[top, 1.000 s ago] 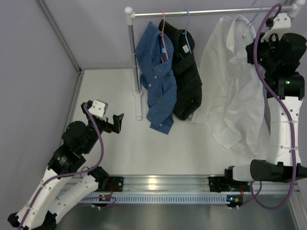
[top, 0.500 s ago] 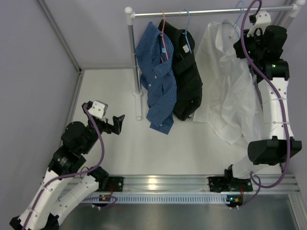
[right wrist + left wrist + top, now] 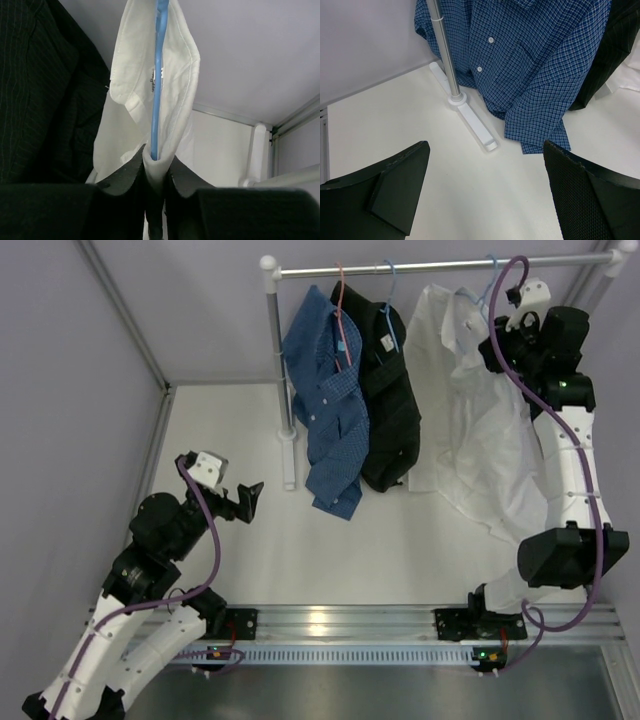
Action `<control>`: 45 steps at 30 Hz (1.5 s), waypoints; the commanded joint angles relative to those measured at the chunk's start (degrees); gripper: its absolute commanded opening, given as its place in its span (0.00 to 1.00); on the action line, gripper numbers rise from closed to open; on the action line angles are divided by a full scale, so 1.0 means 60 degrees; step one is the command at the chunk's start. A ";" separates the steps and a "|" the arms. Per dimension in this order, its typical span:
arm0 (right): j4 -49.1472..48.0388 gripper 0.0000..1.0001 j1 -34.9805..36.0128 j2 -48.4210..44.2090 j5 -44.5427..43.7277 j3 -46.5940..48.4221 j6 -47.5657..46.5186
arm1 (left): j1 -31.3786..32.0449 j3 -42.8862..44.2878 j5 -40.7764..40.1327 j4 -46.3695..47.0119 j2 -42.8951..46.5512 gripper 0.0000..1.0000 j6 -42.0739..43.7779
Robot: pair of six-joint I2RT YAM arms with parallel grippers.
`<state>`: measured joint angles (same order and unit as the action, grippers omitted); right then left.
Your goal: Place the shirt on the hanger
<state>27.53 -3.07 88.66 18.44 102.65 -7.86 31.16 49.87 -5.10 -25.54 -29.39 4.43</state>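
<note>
The white shirt [image 3: 470, 420] hangs at the right part of the rail, draped over the light-blue wire hanger [image 3: 488, 278], whose hook is at the rail. My right gripper [image 3: 503, 328] is raised beside the collar. In the right wrist view it [image 3: 156, 167] is shut on a fold of the shirt [image 3: 150, 75] with the hanger wire [image 3: 157, 70] inside the fold. My left gripper [image 3: 250, 495] is raised at the left, open and empty over the table; in the left wrist view it [image 3: 485, 192] holds nothing.
A metal rail [image 3: 440, 264] on a white post [image 3: 283, 360] spans the back. A blue checked shirt [image 3: 325, 400] on a pink hanger and a black shirt [image 3: 390, 400] on a blue hanger hang left of the white shirt. Grey walls stand left and behind.
My right gripper has moved down and left along the rail, carrying the white shirt and hanger toward the black shirt. The left arm has barely moved.
</note>
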 commanded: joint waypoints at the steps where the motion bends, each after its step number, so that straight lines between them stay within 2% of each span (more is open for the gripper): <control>1: -0.0545 0.19 -0.0191 -0.0582 0.0370 -0.0072 -0.0228 | -0.0124 -0.0020 0.0147 0.0565 -0.0024 0.98 -0.0020; 3: -0.0545 0.38 -0.0221 -0.0612 0.0297 -0.0014 -0.0199 | -0.0270 -0.0005 0.0235 0.0551 -0.0053 0.98 -0.0049; 4: -0.0545 0.56 -0.0235 -0.0627 0.0195 0.0001 -0.0141 | -0.0329 -0.0005 0.0250 0.0565 -0.0053 0.98 -0.0078; 6: -0.0545 0.68 -0.0235 -0.0743 -0.0083 0.0045 -0.0010 | -0.0533 -0.0005 0.0090 0.0565 -0.0112 0.98 -0.0297; 7: -0.0545 0.99 -0.0235 -0.0802 -0.0171 0.0074 0.0035 | -0.0636 -0.0034 -0.0042 0.0580 -0.0141 0.98 -0.0342; 13: -0.0487 0.99 -0.0235 -0.1987 -0.1065 -0.0159 0.0576 | -0.1690 0.0155 -0.0292 0.0609 -0.1034 0.98 -0.1158; 18: -0.0384 0.99 -0.0221 -0.4533 -0.1886 -0.2104 0.1583 | -0.2789 0.0097 0.0104 0.0551 -0.1502 0.98 -0.1733; 20: -0.0108 0.99 -0.0221 -0.5833 -0.2061 -0.3014 0.2097 | -0.2878 0.0053 -0.0420 0.0231 -0.1606 0.98 -0.2041; 24: 0.1254 1.00 -0.0221 -0.7698 -0.1770 -0.4332 0.2071 | -0.2893 0.0243 -0.2018 -0.0766 -0.1855 0.98 -0.2568; 27: 0.2265 1.00 -0.0206 -0.9031 -0.1696 -0.5635 0.2174 | -0.2893 0.0156 -0.2953 -0.1176 -0.1476 0.98 -0.2890; 30: 0.2574 0.99 0.0247 -1.0481 -0.2645 -0.7246 0.2116 | -0.2893 -0.0239 -0.3062 -0.1353 -0.0613 0.98 -0.3184; 31: 0.2546 1.00 0.0930 -1.0775 -0.3141 -0.7932 0.2072 | -0.2879 -0.0370 -0.3032 -0.1354 -0.0378 0.98 -0.3111; 32: 0.2473 1.00 0.1328 -1.1315 -0.4393 -0.8229 0.1854 | -0.2878 -0.0517 -0.3031 -0.1354 0.0045 0.98 -0.3125; 33: 0.2371 0.99 0.1738 -1.1538 -0.4899 -0.8478 0.1721 | -0.2878 -0.0765 -0.3046 -0.1339 0.0223 0.98 -0.3154; 34: 0.2370 0.99 0.2699 -1.1699 -0.5600 -0.8582 0.1763 | -0.2878 -0.0883 -0.2944 -0.1267 0.0370 0.98 -0.3242; 35: 0.2399 0.99 0.3130 -1.2020 -0.6709 -0.8598 0.1981 | -0.2878 -0.0928 -0.2813 -0.1251 0.0502 0.98 -0.3257; 36: 0.2428 0.99 0.3409 -1.2183 -0.6981 -0.8583 0.2012 | -0.2878 -0.0972 -0.2696 -0.1266 0.0518 0.98 -0.3257; 38: 0.2428 0.99 0.3749 -1.2519 -0.7000 -0.8583 0.1984 | -0.2878 -0.1001 -0.2533 -0.1266 0.0533 0.98 -0.3301; 45: 0.2399 0.99 0.3764 -1.2330 -0.6485 -0.8671 0.2130 | -0.2878 -0.1045 -0.2504 -0.1266 0.0605 0.98 -0.3330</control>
<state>42.94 18.76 14.00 -18.35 49.63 4.10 14.22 44.14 -20.45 -33.91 -26.35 -14.94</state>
